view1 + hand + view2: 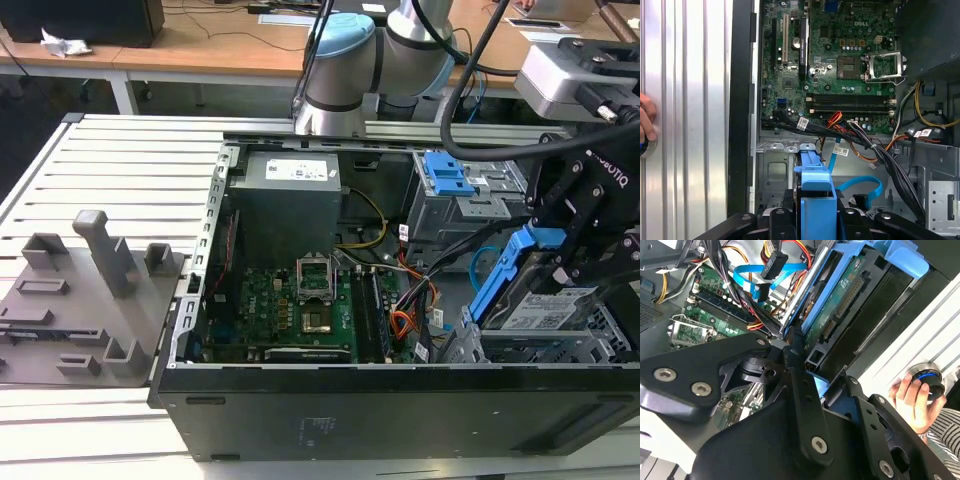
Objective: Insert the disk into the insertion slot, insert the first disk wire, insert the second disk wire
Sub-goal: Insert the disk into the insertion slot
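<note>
Tilted disk (545,312) w/ blue frame at mouth of grey perf. insertion slot (600,340), exterior view's right; disk wire (752,269) unplugged.

Slatted metal bench carrying an open computer case

The silver ribbed bench (120,160) bears the black computer case (400,415), which lies on its side with its open face up. Just beside the case, on the exterior view's left, a grey fixture plate (70,320) with upright blocks lies flat on the slats. In the second wrist view, a person's hand (910,400) rests on a round knob (927,377) near the case's outer wall.
</note>
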Controlling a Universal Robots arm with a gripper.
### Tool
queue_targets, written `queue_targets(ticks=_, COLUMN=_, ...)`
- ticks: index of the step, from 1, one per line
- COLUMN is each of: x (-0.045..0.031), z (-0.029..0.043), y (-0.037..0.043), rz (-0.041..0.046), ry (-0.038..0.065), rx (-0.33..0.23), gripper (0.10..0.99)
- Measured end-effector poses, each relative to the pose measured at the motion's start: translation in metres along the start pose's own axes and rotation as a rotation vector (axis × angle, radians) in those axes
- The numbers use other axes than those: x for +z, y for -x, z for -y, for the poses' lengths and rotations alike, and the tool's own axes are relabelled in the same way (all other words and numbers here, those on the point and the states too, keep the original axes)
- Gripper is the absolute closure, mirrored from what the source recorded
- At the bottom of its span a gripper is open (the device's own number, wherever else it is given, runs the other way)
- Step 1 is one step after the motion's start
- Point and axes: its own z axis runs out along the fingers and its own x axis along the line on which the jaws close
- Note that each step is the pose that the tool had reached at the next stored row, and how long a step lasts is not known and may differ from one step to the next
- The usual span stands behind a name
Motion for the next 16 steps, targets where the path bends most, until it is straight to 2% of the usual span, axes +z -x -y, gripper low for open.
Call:
queue_targets(ticks=5, x=0.0002, z=0.0, y=0.0, rz=0.0002, ry=0.0, rx=0.0, gripper=0.71)
queue_targets(ticks=6, x=0.0002, z=0.0, y=0.0, rz=0.0, ry=0.0, rx=0.0, gripper=0.647)
queue_targets(ticks=11, x=0.0002, z=0.0, y=0.0, rz=0.0001, ry=0.0, rx=0.0, gripper=0.647)
queue_targets(ticks=12, x=0.0002, z=0.0, y=0.0, rz=0.0002, ry=0.0, rx=0.0, gripper=0.663)
queue_targets(ticks=16, x=0.0003, z=0.0, y=0.0, rz=0.0002, ry=0.0, rx=0.0, gripper=0.91)
